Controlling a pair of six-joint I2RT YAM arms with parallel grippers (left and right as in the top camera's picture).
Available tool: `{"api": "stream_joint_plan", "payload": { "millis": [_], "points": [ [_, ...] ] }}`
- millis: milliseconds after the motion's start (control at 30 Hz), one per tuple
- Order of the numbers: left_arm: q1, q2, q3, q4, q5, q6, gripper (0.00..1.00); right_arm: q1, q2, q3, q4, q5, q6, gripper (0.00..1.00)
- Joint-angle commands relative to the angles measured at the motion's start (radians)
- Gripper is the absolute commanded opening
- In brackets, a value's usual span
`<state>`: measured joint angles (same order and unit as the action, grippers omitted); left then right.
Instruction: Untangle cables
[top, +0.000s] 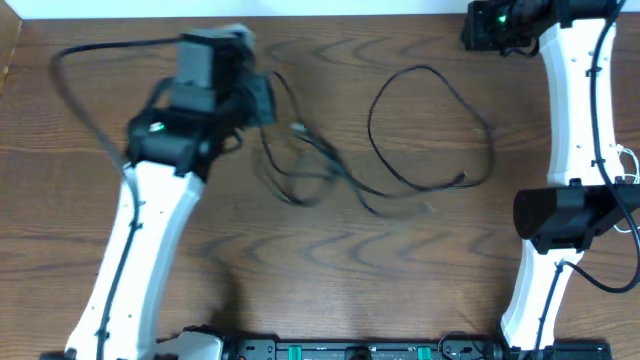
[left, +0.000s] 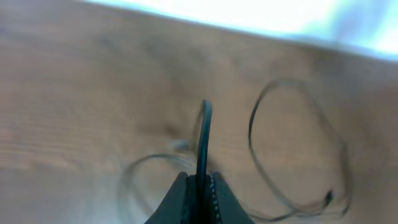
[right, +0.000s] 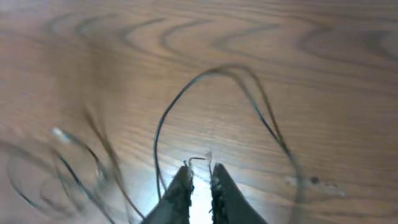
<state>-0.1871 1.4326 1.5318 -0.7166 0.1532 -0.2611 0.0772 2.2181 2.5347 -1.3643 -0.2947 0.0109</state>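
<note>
The left gripper (left: 200, 178) is pinched shut on one black strand of the cables (top: 300, 165), which stands up from its tips in the left wrist view. Just beside that gripper, toward the right arm, lies the knot itself: several thin black cords crossing and looping, partly lifted off the wooden table (top: 400, 270), with a small pale plug (top: 298, 128) among them. I judge them light, limp and springy. They will trail after any pull and tighten where they cross, so a hold close to a plug end, or on a free run clear of the crossings, looks better than one in the thick of the knot. Farther from the left gripper on the same side, a large open loop (top: 420, 68) lies apart from the knot but is joined to it by a strand, and it ends in a small plug (top: 462, 178). Farthest off is the right gripper (right: 200, 169), looking down over that loop. Its jaws are narrow, with a sliver of table between them and nothing I can see held. The left arm's own thicker wire (top: 60, 70), blurred, arcs on the gripper's other side and could snag. Otherwise only the wrist overhanging the knot is in the way.
</note>
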Motion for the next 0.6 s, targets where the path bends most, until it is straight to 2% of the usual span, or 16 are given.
{"api": "stream_joint_plan", "payload": {
  "millis": [0,100,267,567],
  "points": [
    [0.076,-0.03,0.009,0.113,0.118,0.013,0.07,0.055,-0.005,-0.024,0.007,-0.081,-0.08,0.29],
    [0.085,-0.041,0.01,0.248,0.239,0.013,0.07,0.09,-0.005,-0.037,0.025,-0.161,-0.131,0.46],
    [0.085,-0.042,0.013,0.403,0.384,-0.053,0.07,0.122,-0.005,-0.059,0.069,-0.349,-0.239,0.59],
    [0.086,-0.043,0.026,0.597,0.378,-0.328,0.07,0.176,-0.005,-0.209,0.196,-0.468,-0.331,0.64]
  ]
}}
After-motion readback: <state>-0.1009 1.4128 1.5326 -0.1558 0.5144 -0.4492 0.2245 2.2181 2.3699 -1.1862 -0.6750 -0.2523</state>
